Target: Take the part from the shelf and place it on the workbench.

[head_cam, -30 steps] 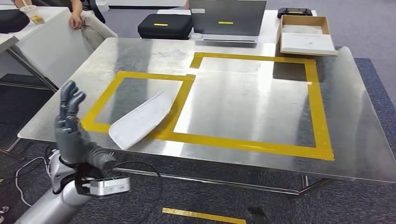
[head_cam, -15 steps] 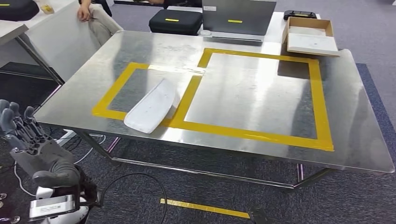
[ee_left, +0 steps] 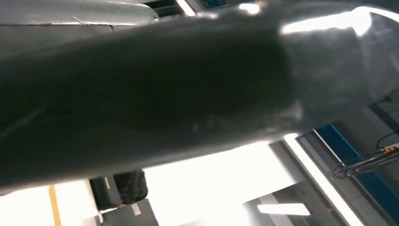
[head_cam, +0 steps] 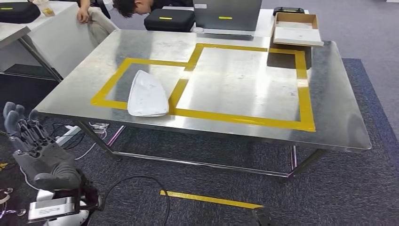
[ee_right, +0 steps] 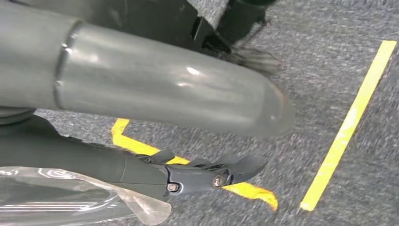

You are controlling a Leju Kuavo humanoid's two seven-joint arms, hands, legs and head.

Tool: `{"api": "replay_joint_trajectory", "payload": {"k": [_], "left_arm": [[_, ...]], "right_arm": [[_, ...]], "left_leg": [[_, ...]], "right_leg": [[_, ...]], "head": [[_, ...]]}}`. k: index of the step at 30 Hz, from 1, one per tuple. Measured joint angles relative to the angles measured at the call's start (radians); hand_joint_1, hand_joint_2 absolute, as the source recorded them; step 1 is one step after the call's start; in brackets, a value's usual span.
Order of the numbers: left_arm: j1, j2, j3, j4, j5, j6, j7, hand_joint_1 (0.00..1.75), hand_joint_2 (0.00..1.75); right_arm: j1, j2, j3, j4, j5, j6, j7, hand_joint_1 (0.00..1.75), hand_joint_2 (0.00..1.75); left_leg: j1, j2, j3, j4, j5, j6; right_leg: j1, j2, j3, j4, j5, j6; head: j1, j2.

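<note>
The white curved part (head_cam: 147, 94) lies flat on the steel workbench (head_cam: 329, 94), inside the left yellow taped rectangle near the front edge. My left hand (head_cam: 40, 150) hangs low at the lower left, below and in front of the table's corner, fingers spread and holding nothing. In the left wrist view the left hand (ee_left: 141, 94) is a dark blur close to the lens. My right hand (ee_right: 188, 174) hangs over the grey carpet with its fingers stretched out and the thumb apart. A clear film (ee_right: 70, 202) shows beside it.
A black case (head_cam: 169, 20), a grey laptop (head_cam: 228, 16) and a cardboard box (head_cam: 296, 29) stand at the bench's far edge. A person (head_cam: 131, 5) bends over behind it. A white table (head_cam: 51, 33) stands at the left. Cables (head_cam: 136, 181) and yellow tape (head_cam: 211, 199) lie on the carpet.
The camera has moved, so the whole bench shifts in view. My left hand has dropped from beside the table's front edge to below it. The part lies in the same taped rectangle.
</note>
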Motion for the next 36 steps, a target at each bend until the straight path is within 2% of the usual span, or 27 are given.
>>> {"api": "replay_joint_trajectory", "payload": {"k": [1, 2, 3, 4, 6, 8, 9, 11, 12, 13, 15, 16, 17, 18, 19, 21, 23, 24, 25, 27, 28, 31, 32, 33, 34, 35, 36], "left_arm": [[0.001, 0.0, 0.001, 0.0, 0.002, 0.0, 0.0, 0.0, 0.0], [0.002, 0.0, 0.002, 0.0, 0.004, 0.0, 0.0, 0.0, 0.0], [0.002, 0.001, 0.002, 0.0, 0.006, 0.0, 0.0, 0.0, 0.0], [0.003, 0.001, 0.002, 0.0, 0.006, 0.0, 0.0, 0.0, 0.0], [0.003, 0.001, 0.001, 0.0, 0.007, 0.0, 0.0, 0.0, 0.0], [0.003, 0.001, 0.001, 0.001, 0.008, 0.0, 0.0, 0.0, 0.0], [0.003, 0.001, 0.001, 0.002, 0.008, 0.0, 0.001, 0.0, 0.0], [0.004, 0.001, 0.001, 0.005, 0.01, 0.0, 0.004, 0.0, 0.0], [0.005, 0.001, 0.002, 0.008, 0.011, 0.0, 0.01, 0.0, 0.0], [0.008, 0.0, 0.005, 0.012, 0.01, -0.001, 0.018, 0.0, 0.0], [0.022, -0.005, 0.02, 0.027, -0.002, -0.001, 0.036, 0.0, 0.0], [0.034, -0.01, 0.034, 0.038, -0.02, -0.002, 0.041, 0.0, 0.0], [0.048, -0.019, 0.054, 0.053, -0.05, -0.002, 0.04, 0.0, 0.0], [0.061, -0.031, 0.078, 0.071, -0.085, -0.002, 0.034, 0.0, 0.0], [0.073, -0.046, 0.107, 0.093, -0.119, -0.002, 0.027, 0.0, 0.0], [0.093, -0.072, 0.166, 0.131, -0.155, -0.001, 0.012, 0.0, 0.0], [0.104, -0.089, 0.206, 0.153, -0.163, -0.001, 0.006, 0.0, 0.0], [0.106, -0.097, 0.22, 0.163, -0.17, 0.0, 0.008, 0.0, 0.0], [0.108, -0.104, 0.232, 0.173, -0.183, 0.0, 0.019, 0.0, 0.0], [0.113, -0.116, 0.264, 0.21, -0.222, 0.0, 0.074, 0.0, 0.0], [0.115, -0.121, 0.29, 0.246, -0.239, 0.0, 0.109, 0.0, 0.0], [0.102, -0.123, 0.401, 0.447, -0.255, 0.0, 0.19, 0.0, 0.0], [0.089, -0.12, 0.452, 0.546, -0.254, -0.001, 0.191, 0.0, 0.0], [0.074, -0.115, 0.512, 0.655, -0.262, -0.001, 0.18, 0.0, 0.0], [0.058, -0.11, 0.575, 0.758, -0.287, 0.0, 0.167, 0.0, 0.0], [0.044, -0.105, 0.638, 0.854, -0.337, 0.0, 0.171, 0.0, 0.0], [0.031, -0.099, 0.694, 0.942, -0.426, -0.005, 0.219, 0.0, 0.0]], "right_arm": [[-0.001, -0.001, 0.0, 0.0, 0.002, -0.004, 0.004, 0.0, 0.0], [-0.001, -0.001, 0.0, 0.0, 0.004, -0.008, 0.008, 0.0, 0.0], [-0.001, -0.002, -0.001, 0.0, 0.006, -0.012, 0.013, 0.0, 0.0], [-0.001, -0.003, -0.001, 0.0, 0.008, -0.015, 0.017, 0.0, 0.0], [-0.003, -0.004, -0.001, 0.0, 0.01, -0.021, 0.025, 0.0, 0.0], [-0.006, -0.004, -0.001, -0.001, 0.01, -0.026, 0.031, 0.0, 0.0], [-0.007, -0.004, -0.001, -0.001, 0.01, -0.027, 0.033, 0.0, 0.0], [-0.009, -0.004, -0.001, -0.001, 0.011, -0.028, 0.038, 0.0, 0.0], [-0.008, -0.005, -0.001, -0.001, 0.011, -0.028, 0.04, 0.0, 0.0], [-0.007, -0.005, -0.001, -0.001, 0.011, -0.028, 0.042, 0.0, 0.0], [-0.006, -0.005, -0.002, -0.001, 0.01, -0.028, 0.044, 0.0, 0.0], [-0.004, -0.005, -0.002, -0.001, 0.009, -0.028, 0.044, 0.0, 0.0], [-0.002, -0.005, -0.003, -0.001, 0.008, -0.027, 0.044, 0.0, 0.0], [0.001, -0.005, -0.004, -0.001, 0.006, -0.027, 0.043, 0.0, 0.0], [0.005, -0.006, -0.007, -0.001, 0.005, -0.026, 0.042, 0.0, 0.0], [0.009, -0.006, -0.013, -0.001, 0.003, -0.026, 0.04, 0.0, 0.0], [0.008, -0.007, -0.018, -0.001, 0.003, -0.026, 0.038, 0.0, 0.0], [0.007, -0.007, -0.019, -0.001, 0.003, -0.026, 0.037, 0.0, 0.0], [0.008, -0.007, -0.019, -0.001, 0.002, -0.026, 0.037, 0.0, 0.0], [0.011, -0.007, -0.022, -0.001, -0.001, -0.027, 0.036, 0.0, 0.0], [0.013, -0.006, -0.025, 0.0, -0.004, -0.027, 0.035, 0.0, 0.0], [0.018, -0.006, -0.038, 0.0, -0.011, -0.032, 0.026, 0.0, 0.0], [0.02, -0.007, -0.042, 0.0, -0.01, -0.033, 0.024, 0.0, 0.0], [0.022, -0.008, -0.045, 0.0, -0.008, -0.034, 0.024, 0.0, 0.0], [0.024, -0.009, -0.048, 0.0, -0.004, -0.034, 0.026, 0.0, 0.0], [0.026, -0.01, -0.049, 0.0, 0.001, -0.033, 0.032, 0.0, 0.0], [0.028, -0.011, -0.051, 0.0, 0.009, -0.031, 0.04, 0.0, 0.0]], "left_leg": [[0.003, 0.0, -0.007, 0.063, -0.036, -0.004], [0.005, 0.0, -0.006, 0.107, -0.046, -0.006], [0.007, 0.0, 0.007, 0.121, -0.033, -0.006], [0.008, 0.0, 0.037, 0.1, -0.007, -0.005], [0.008, -0.002, 0.135, -0.03, 0.031, 0.002], [0.005, -0.005, 0.212, -0.154, 0.027, 0.011], [0.002, -0.006, 0.225, -0.183, 0.019, 0.014], [-0.001, -0.004, 0.214, -0.197, 0.027, 0.026], [-0.001, -0.002, 0.204, -0.201, 0.036, 0.035], [-0.001, 0.001, 0.192, -0.204, 0.048, 0.045], [-0.004, 0.004, 0.164, -0.205, 0.073, 0.057], [-0.006, 0.006, 0.148, -0.204, 0.085, 0.06], [-0.008, 0.007, 0.13, -0.202, 0.098, 0.061], [-0.01, 0.008, 0.113, -0.2, 0.11, 0.061], [-0.011, 0.008, 0.095, -0.198, 0.122, 0.06], [-0.012, 0.008, 0.065, -0.19, 0.143, 0.055], [-0.014, 0.008, 0.047, -0.18, 0.161, 0.048], [-0.014, 0.009, 0.042, -0.178, 0.171, 0.043], [-0.014, 0.009, 0.04, -0.178, 0.181, 0.038], [-0.01, 0.006, 0.034, -0.174, 0.178, 0.026], [-0.008, 0.004, 0.028, -0.156, 0.149, 0.019], [0.001, 0.0, -0.001, -0.001, 0.001, 0.0], [0.005, 0.0, -0.006, 0.057, -0.023, -0.004], [0.009, 0.0, -0.002, 0.097, -0.023, -0.007], [0.012, 0.0, 0.014, 0.105, -0.001, -0.009], [0.015, 0.0, 0.045, 0.08, 0.029, -0.01], [0.017, 0.0, 0.092, 0.022, 0.05, -0.011]], "right_leg": [[0.001, -0.001, -0.012, 0.001, 0.012, -0.001], [0.002, -0.002, -0.025, 0.003, 0.023, -0.001], [0.003, -0.003, -0.04, 0.006, 0.035, 0.0], [0.004, -0.003, -0.057, 0.01, 0.046, 0.002], [0.006, -0.002, -0.084, 0.017, 0.063, 0.008], [0.007, 0.0, -0.099, 0.021, 0.078, 0.018], [0.007, 0.0, -0.105, 0.022, 0.087, 0.024], [0.002, 0.001, -0.116, 0.024, 0.099, 0.037], [0.0, 0.002, -0.125, 0.034, 0.083, 0.042], [-0.001, 0.003, -0.137, 0.059, 0.049, 0.046], [-0.002, 0.005, -0.168, 0.162, -0.056, 0.05], [-0.002, 0.005, -0.18, 0.225, -0.094, 0.051], [-0.002, 0.005, -0.183, 0.276, -0.108, 0.052], [-0.002, 0.005, -0.176, 0.303, -0.097, 0.053], [-0.002, 0.005, -0.153, 0.299, -0.068, 0.052], [0.0, 0.005, -0.057, 0.192, -0.022, 0.046], [0.003, 0.005, 0.053, 0.036, -0.037, 0.038], [0.005, 0.006, 0.083, -0.012, -0.051, 0.034], [0.007, 0.006, 0.091, -0.034, -0.056, 0.029], [0.006, 0.003, 0.075, -0.035, -0.04, 0.015], [0.005, 0.001, 0.065, -0.036, -0.028, 0.007], [0.004, -0.001, 0.025, -0.035, 0.01, -0.006], [0.005, 0.0, 0.011, -0.033, 0.022, -0.006], [0.005, 0.001, -0.005, -0.029, 0.035, -0.005], [0.006, 0.002, -0.023, -0.024, 0.046, -0.004], [0.006, 0.004, -0.042, -0.017, 0.056, -0.002], [0.006, 0.005, -0.059, -0.008, 0.063, 0.002]], "head": [[0.0, 0.0], [0.0, 0.0], [0.0, 0.0], [0.0, 0.0], [0.0, 0.0], [0.001, 0.0], [0.001, 0.0], [0.001, 0.0], [0.002, 0.0], [0.004, 0.0], [0.01, 0.0], [0.011, 0.0], [0.011, 0.0], [0.011, 0.0], [0.011, 0.0], [0.011, 0.0], [0.01, 0.0], [0.01, 0.0], [0.01, 0.0], [0.01, 0.0], [0.008, 0.0], [0.003, 0.0], [0.003, 0.0], [0.002, 0.0], [0.002, 0.0], [0.001, 0.0], [0.001, 0.0]]}}
